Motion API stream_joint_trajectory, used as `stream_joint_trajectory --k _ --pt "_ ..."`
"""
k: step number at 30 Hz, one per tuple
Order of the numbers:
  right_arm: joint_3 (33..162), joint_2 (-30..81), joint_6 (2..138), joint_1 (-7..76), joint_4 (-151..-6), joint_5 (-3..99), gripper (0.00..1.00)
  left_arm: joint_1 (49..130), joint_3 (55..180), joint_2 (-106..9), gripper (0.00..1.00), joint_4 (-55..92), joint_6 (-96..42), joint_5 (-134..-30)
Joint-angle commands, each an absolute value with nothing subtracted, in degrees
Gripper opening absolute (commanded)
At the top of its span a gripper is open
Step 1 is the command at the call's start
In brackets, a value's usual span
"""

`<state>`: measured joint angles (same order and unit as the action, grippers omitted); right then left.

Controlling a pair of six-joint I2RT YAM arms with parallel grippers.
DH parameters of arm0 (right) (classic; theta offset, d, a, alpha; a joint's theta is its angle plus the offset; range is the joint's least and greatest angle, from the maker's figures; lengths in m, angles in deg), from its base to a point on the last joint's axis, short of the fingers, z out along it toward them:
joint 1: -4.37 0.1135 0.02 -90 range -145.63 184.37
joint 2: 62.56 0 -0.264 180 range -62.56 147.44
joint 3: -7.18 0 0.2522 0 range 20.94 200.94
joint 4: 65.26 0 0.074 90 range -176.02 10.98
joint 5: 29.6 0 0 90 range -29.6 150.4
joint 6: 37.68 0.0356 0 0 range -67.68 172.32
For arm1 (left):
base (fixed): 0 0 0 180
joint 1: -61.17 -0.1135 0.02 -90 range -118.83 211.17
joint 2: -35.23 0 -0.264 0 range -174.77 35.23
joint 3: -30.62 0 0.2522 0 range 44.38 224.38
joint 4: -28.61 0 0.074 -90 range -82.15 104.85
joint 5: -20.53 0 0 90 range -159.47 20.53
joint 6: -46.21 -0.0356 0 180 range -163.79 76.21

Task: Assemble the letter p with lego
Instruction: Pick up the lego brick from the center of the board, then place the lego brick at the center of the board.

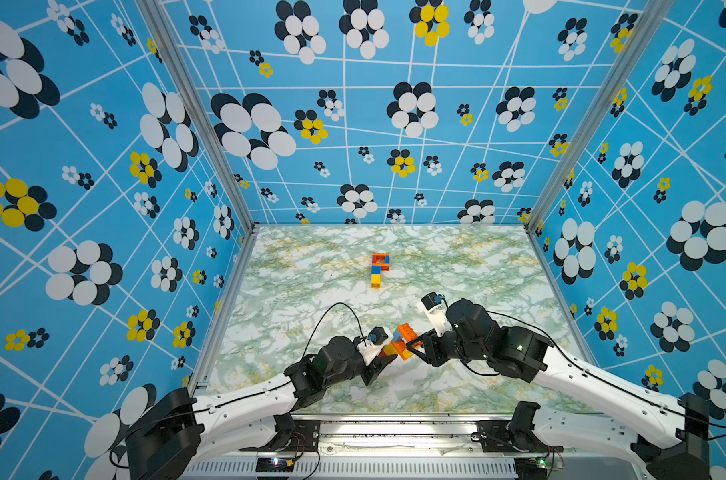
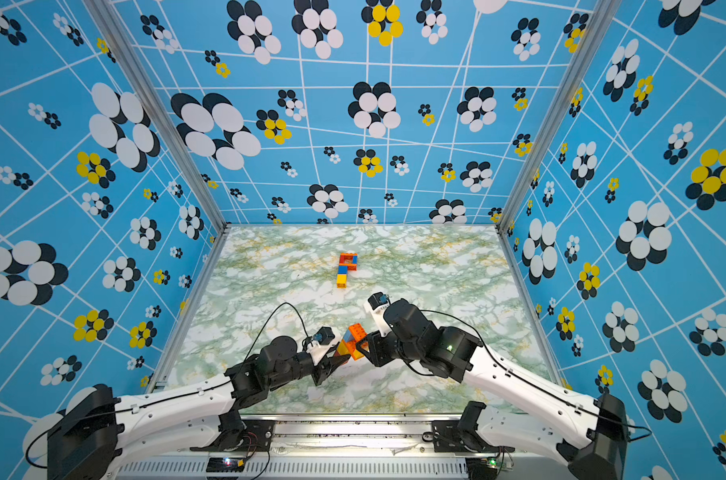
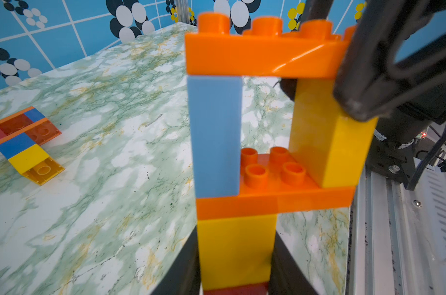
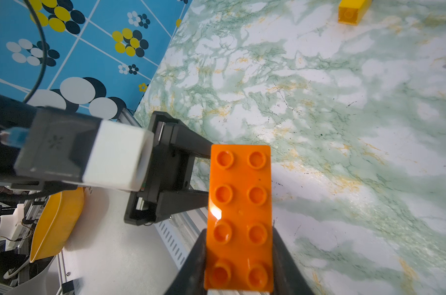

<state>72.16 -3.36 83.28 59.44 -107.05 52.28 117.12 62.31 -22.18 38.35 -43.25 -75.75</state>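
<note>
Blue walls (image 1: 103,166) printed with black, white and yellow flowers close in a bench (image 1: 311,291) with a green-veined marble top. At mid-bench a flat P (image 1: 380,268) of lego lies on its side, well apart from both arms: a loop of orange, red and blue bricks with a blue and a yellow brick as its stem. It shows in both top views and, off to one side, in the left wrist view (image 3: 22,138).

Near the front middle of the bench a second build (image 1: 401,340) sits tilted between the two arms, which meet there. The left wrist view shows it as a frame. A top orange brick (image 3: 255,56) spans a pale blue brick (image 3: 214,135) and a yellow brick (image 3: 329,143). Both stand on a lower orange brick (image 3: 275,201). Under that hangs a yellow stem brick (image 3: 236,250) with a sliver of dark red below it.

The left pincer (image 1: 385,358) pinches the stem brick, one black finger tight against each side. The right pincer (image 4: 238,242) pinches the top orange brick across its narrow width, studs facing its wrist camera. One right finger (image 3: 370,76) also lies against the yellow brick's upper corner.
</note>
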Motion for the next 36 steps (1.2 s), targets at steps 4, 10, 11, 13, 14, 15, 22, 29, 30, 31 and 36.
stream_joint_trajectory --k 4,10,11,13,14,15,22,29,30,31,36 --pt "73.15 -2.35 83.32 59.3 -106.62 51.87 0.12 118.83 65.41 -23.86 0.36 37.99 -45.26 -74.66" --pt "73.0 -2.16 82.95 59.28 -106.46 51.77 0.26 119.76 66.4 -25.63 0.34 37.64 -45.98 -73.04" --pt "72.8 -2.62 82.7 59.25 -106.23 52.09 0.29 119.8 66.64 -26.02 0.34 37.41 -45.99 -72.79" --pt "72.21 -4.01 81.96 59.29 -105.92 53.95 0.39 119.82 67.46 -27.18 0.31 36.22 -45.83 -71.55" --pt "71.86 -4.79 81.62 59.24 -105.85 54.96 0.43 119.8 67.8 -27.68 0.31 35.65 -45.77 -71.16" --pt "71.65 -5.7 81.37 59.29 -105.83 56.33 0.48 119.8 68.12 -28.15 0.31 35.26 -45.66 -70.89" --pt "70.39 -12.34 78.85 59.04 -108.94 67.81 0.67 117.15 70.28 -29.96 0.31 32.2 -42.5 -67.64" --pt "66.25 -22.72 76.33 58.84 -110.48 82.95 0.7 104.05 80.53 -34.64 0.29 13.67 -35.33 -58.34" --pt "65.45 -24.15 75.91 58.86 -110.63 84.52 0.7 100.88 82.87 -36.45 0.31 9.93 -33.53 -56.9" --pt "64.63 -25.34 75.42 58.86 -110.87 85.82 0.7 97.38 85.15 -38.51 0.31 6.71 -31.44 -56.7" --pt "61.03 -30.27 75.78 58.78 -112.59 90.42 0.7 86.43 94.85 -50.12 0.29 0.36 -29.22 -59.15"
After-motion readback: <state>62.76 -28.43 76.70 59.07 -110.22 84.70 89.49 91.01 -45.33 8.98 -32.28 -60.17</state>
